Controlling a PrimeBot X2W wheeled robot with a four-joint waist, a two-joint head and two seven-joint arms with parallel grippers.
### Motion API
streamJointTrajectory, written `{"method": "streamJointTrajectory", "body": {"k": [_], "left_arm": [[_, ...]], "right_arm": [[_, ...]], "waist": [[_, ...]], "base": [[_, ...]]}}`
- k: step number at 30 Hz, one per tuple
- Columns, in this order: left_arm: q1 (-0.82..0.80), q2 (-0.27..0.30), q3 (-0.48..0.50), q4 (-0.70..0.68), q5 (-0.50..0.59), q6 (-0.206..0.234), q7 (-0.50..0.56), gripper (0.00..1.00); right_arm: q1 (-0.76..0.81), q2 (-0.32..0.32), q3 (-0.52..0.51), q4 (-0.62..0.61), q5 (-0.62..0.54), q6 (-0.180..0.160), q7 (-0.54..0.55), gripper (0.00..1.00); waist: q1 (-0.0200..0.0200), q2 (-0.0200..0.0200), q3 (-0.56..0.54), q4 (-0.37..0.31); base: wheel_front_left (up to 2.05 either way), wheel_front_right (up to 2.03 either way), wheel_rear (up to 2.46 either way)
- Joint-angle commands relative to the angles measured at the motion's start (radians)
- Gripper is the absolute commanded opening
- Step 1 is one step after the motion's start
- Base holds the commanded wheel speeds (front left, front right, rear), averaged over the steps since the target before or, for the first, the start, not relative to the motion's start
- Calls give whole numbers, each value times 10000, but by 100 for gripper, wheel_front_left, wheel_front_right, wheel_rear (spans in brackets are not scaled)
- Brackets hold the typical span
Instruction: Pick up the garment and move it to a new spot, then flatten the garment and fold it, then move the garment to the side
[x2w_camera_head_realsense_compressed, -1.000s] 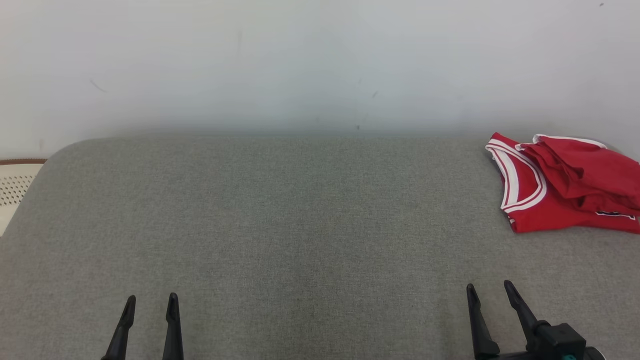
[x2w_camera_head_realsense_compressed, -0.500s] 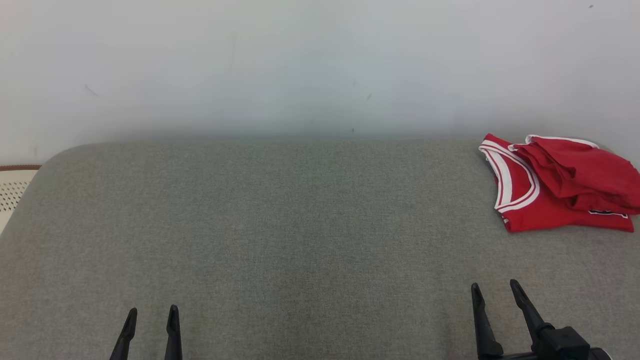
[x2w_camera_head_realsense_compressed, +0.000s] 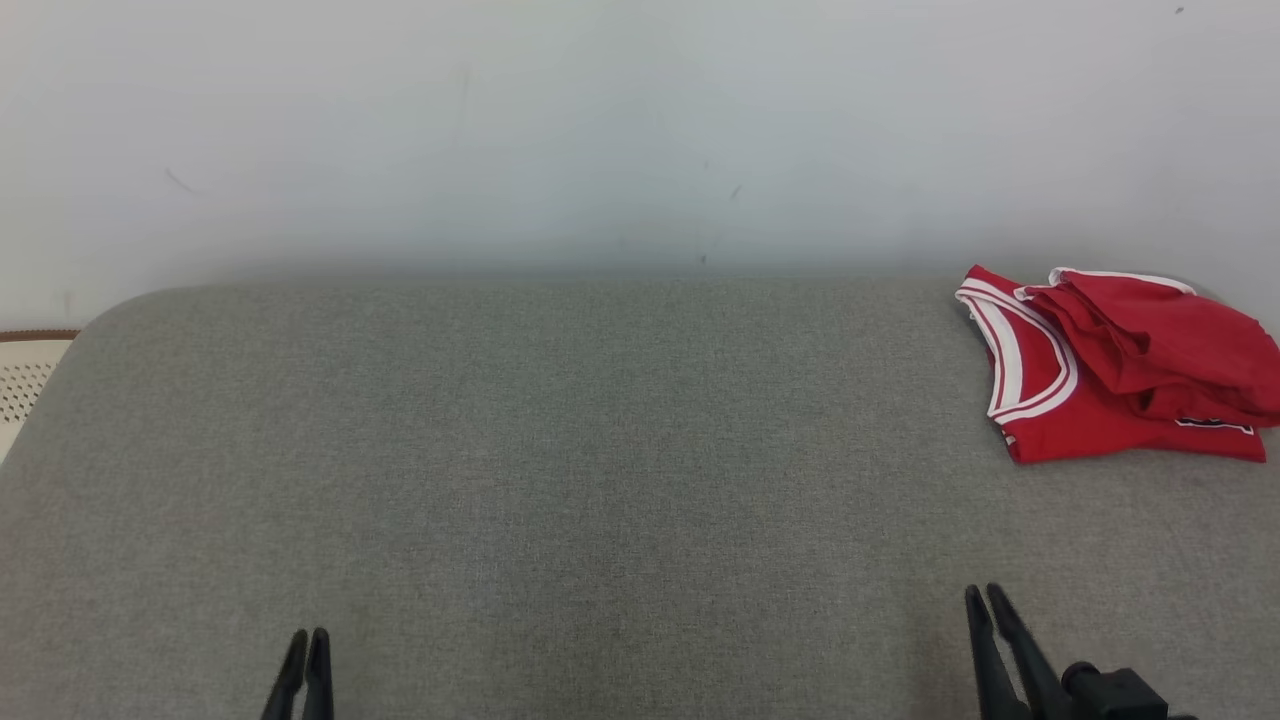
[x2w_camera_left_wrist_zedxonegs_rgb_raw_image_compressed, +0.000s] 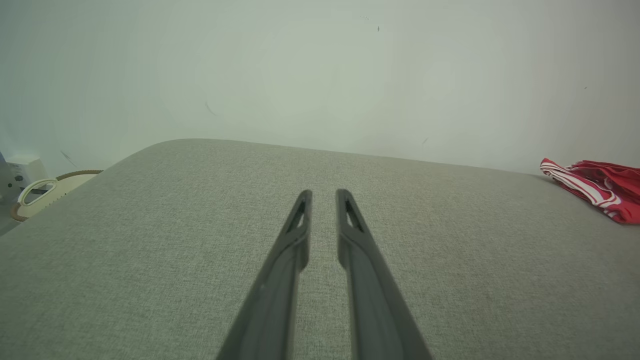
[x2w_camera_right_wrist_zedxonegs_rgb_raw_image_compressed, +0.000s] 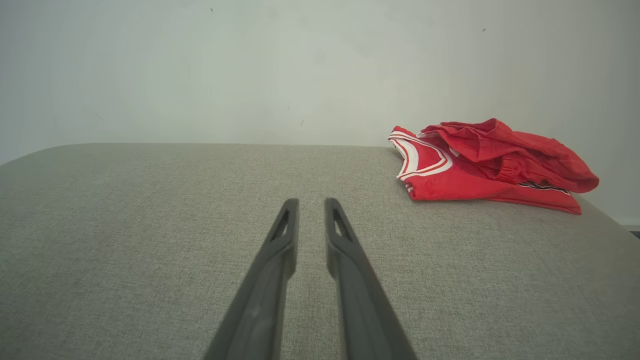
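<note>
A red sleeveless jersey (x2w_camera_head_realsense_compressed: 1110, 400) with white-and-red trim lies loosely folded and rumpled on the grey fabric-covered counter (x2w_camera_head_realsense_compressed: 600, 480). In the head view it sits at about 2 o'clock, near the far right corner and close to the pale wall (x2w_camera_head_realsense_compressed: 640, 130). One trimmed armhole or neck opening faces toward 9 o'clock, and the upper layers bunch toward the right edge.

The left hand (x2w_camera_head_realsense_compressed: 308, 636) is low at 7 o'clock and the right hand (x2w_camera_head_realsense_compressed: 982, 592) low at 5 o'clock, both pointing toward 12 o'clock over bare fabric. On each hand the two long dark fingers stand close together with only a slim gap between the tips and nothing in it. Neither is gripping anything. Both hands are well apart from the jersey. From the right wrist camera it lies at about 1 o'clock beyond the fingertips.

A pale perforated basket (x2w_camera_head_realsense_compressed: 25, 385) with a brown rim shows past the counter's left edge at 9 o'clock.
</note>
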Motion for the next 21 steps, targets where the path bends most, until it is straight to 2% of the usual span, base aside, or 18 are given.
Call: {"method": "streamJointTrajectory", "body": {"k": [1, 21], "left_arm": [[-2, 0, 2, 2, -5, -1, 2, 0], [-504, 6, 293, 652, -3811, -347, 1031, 0]], "right_arm": [[1, 0, 1, -1, 5, 0, 0, 0], [-444, -121, -342, 309, 4342, -2, 719, 0]], "waist": [[0, 0, 0, 0], [0, 0, 70, -28]], "base": [[0, 0, 0], [0, 0, 0]]}}
